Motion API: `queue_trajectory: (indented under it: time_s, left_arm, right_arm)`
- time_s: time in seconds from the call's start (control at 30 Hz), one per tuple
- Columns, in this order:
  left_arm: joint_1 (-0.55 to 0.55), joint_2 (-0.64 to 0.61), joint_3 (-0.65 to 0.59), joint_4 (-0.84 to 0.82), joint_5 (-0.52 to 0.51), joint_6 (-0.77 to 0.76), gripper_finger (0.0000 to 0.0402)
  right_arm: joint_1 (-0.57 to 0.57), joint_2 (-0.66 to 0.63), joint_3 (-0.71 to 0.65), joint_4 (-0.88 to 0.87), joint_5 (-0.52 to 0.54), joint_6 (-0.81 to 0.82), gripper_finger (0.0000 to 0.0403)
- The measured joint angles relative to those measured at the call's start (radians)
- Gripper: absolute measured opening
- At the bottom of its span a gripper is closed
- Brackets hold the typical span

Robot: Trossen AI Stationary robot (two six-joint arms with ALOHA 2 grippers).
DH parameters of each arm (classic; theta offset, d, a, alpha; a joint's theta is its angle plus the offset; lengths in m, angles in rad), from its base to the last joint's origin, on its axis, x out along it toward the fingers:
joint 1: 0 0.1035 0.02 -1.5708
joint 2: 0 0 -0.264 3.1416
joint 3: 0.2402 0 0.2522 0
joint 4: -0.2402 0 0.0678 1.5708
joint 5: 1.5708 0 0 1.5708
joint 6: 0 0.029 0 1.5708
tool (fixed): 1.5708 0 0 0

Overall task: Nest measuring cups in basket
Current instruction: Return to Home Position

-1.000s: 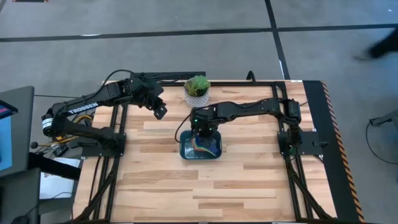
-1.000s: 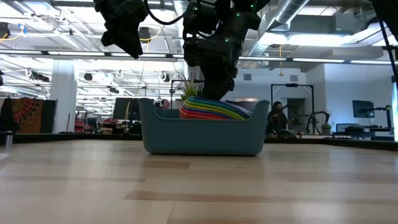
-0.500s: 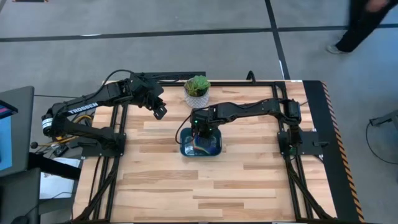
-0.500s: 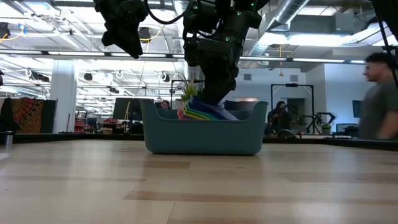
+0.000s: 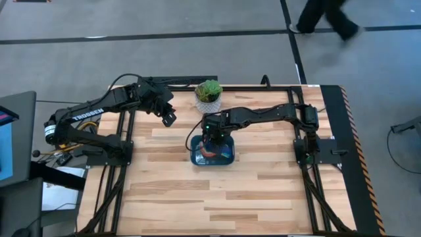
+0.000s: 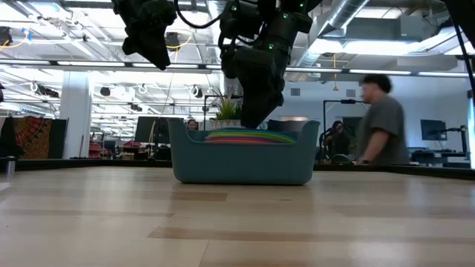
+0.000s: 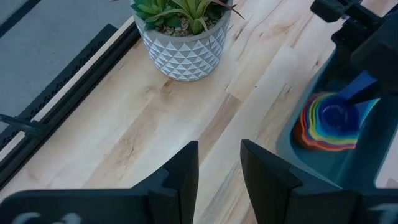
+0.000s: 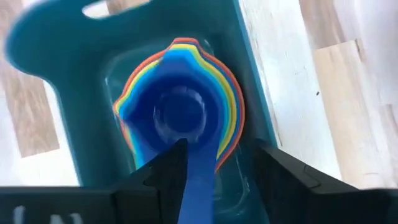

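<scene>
Nested measuring cups [image 8: 180, 112] sit inside the basket [image 8: 50, 37]. They are probably light, stiff, slick plastic, best pinched at the handles. The right gripper [image 8: 217, 163] hangs above the basket, fingers open and empty. The left gripper [image 7: 219, 165] waits near the basket, fingers parted.

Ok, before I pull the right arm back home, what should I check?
1. Nesting done: ok. The stack lies level inside the basket.
2. Release: ok. The right jaws stand open above the basket, either side of the top cup's handle.
3. Handle free for a straight lift: cannot tell. It lies close to one jaw.
4. Other arm out of the way: ok. The left jaws are open, raised beside the plant pot, apart from the basket.
5. Bystander: ok. The person is on the floor beyond the table.
</scene>
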Motion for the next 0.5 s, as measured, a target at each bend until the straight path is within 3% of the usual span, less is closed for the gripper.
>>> queue_trajectory:
  time_s: [0.27, 0.5]
  left_arm:
    - [0.0, 0.0, 0.0, 0.0, 0.0, 0.009, 0.0107]
    - [0.0, -0.046, -0.001, 0.048, 0.0, 0.035, 0.0107]
  right_arm:
    - [0.0, -0.007, 0.057, -0.05, 0.0, -0.002, 0.0224]
    - [0.002, -0.094, 0.108, -0.011, -0.007, 0.011, 0.0213]
